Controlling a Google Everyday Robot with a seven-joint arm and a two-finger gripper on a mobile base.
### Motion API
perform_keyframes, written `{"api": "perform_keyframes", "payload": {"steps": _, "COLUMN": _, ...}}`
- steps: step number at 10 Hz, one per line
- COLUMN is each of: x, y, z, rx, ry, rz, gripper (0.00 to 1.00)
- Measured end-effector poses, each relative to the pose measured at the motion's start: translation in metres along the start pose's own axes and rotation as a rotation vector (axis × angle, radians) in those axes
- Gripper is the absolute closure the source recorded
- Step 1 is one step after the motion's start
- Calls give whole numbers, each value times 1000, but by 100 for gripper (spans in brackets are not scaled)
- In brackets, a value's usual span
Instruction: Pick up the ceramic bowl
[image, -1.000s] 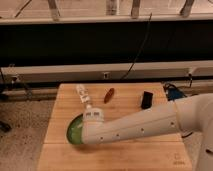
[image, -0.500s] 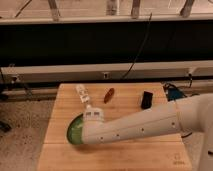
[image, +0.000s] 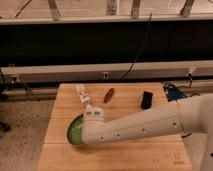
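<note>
The ceramic bowl (image: 74, 131) is glossy green and lies on the wooden table (image: 115, 155) at the front left. Only its left part shows; the rest is hidden under my white arm (image: 145, 129). The gripper (image: 93, 117) is at the arm's left end, right over the bowl's top right edge. Its fingers are hidden from this view.
A small white bottle-like item (image: 82, 93) lies behind the bowl. A brown oblong item (image: 108, 95) lies mid-table at the back. A black rectangular object (image: 146, 99) sits to the right. A blue item (image: 174, 93) is at the table's right edge. Black wall and cables stand behind.
</note>
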Motion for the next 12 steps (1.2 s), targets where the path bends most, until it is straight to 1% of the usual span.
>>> {"api": "perform_keyframes", "payload": {"steps": 12, "x": 5, "y": -3, "z": -10, "rx": 12, "ry": 4, "rz": -5, "gripper": 100}}
